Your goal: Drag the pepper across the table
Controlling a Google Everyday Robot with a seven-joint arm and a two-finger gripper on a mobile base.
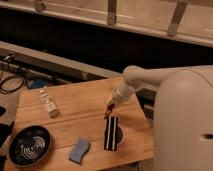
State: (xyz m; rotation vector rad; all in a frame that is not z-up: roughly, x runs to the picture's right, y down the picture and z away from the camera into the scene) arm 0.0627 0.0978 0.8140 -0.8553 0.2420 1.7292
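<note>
My gripper (111, 104) hangs low, right of centre over the light-brown plank table (75, 105). The slim red pepper (107, 113) slants at its tip.

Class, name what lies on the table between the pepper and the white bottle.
Only bare table lies between the bottle and the pepper, as the camera view shows. The gripper hangs at the pepper.

1. The gripper (111, 105) is hanging low over the desk (85, 97), right of its middle, with the arm reaching in from the right.
2. The pepper (107, 112) is showing red at the gripper's tip, just beyond the striped object (112, 134).
3. A sponge (79, 150) and a dark bowl (30, 145) are lying near the front edge, and a bottle (48, 104) is sitting at the left.
</note>
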